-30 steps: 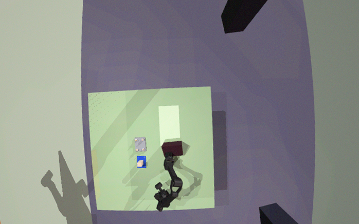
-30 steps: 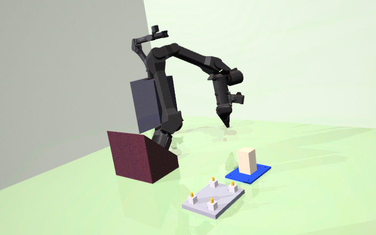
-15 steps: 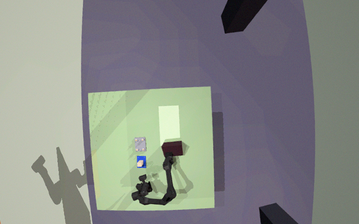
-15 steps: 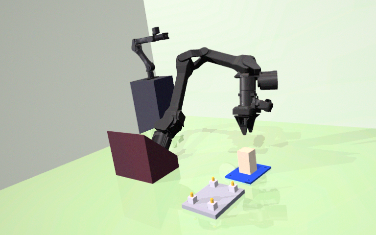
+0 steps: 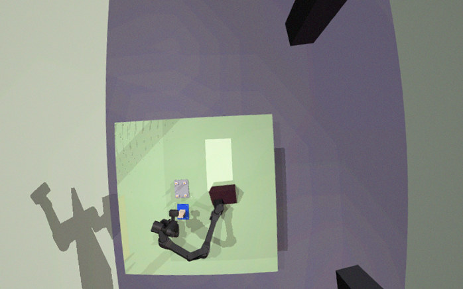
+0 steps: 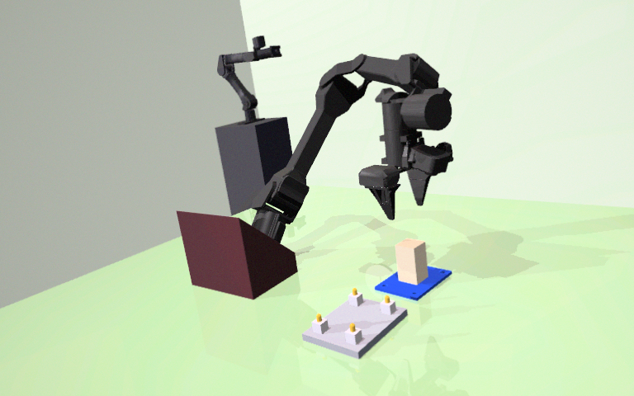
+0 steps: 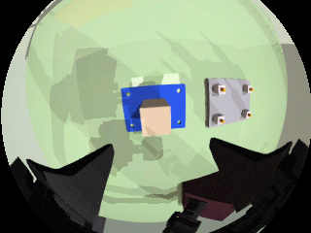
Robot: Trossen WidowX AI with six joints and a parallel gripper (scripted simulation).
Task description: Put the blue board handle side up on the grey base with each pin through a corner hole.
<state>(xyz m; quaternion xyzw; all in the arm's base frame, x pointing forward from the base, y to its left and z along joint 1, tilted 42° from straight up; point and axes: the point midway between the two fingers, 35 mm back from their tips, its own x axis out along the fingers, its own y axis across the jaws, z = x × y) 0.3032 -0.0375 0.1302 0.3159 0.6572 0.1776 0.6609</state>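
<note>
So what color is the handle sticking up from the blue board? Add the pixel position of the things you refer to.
The handle (image 5: 181,213) (image 6: 410,262) (image 7: 155,120) is plain light peach; it shows best in the exterior view.

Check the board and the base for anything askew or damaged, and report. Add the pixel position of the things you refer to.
Nothing stands out. The blue board (image 5: 187,206) (image 6: 395,290) (image 7: 177,106) lies flat, handle (image 5: 181,213) (image 6: 410,261) (image 7: 155,120) upright. Beside it, the grey base (image 5: 181,188) (image 6: 357,318) (image 7: 229,100) carries all four posts, each with its gold pin.
</note>
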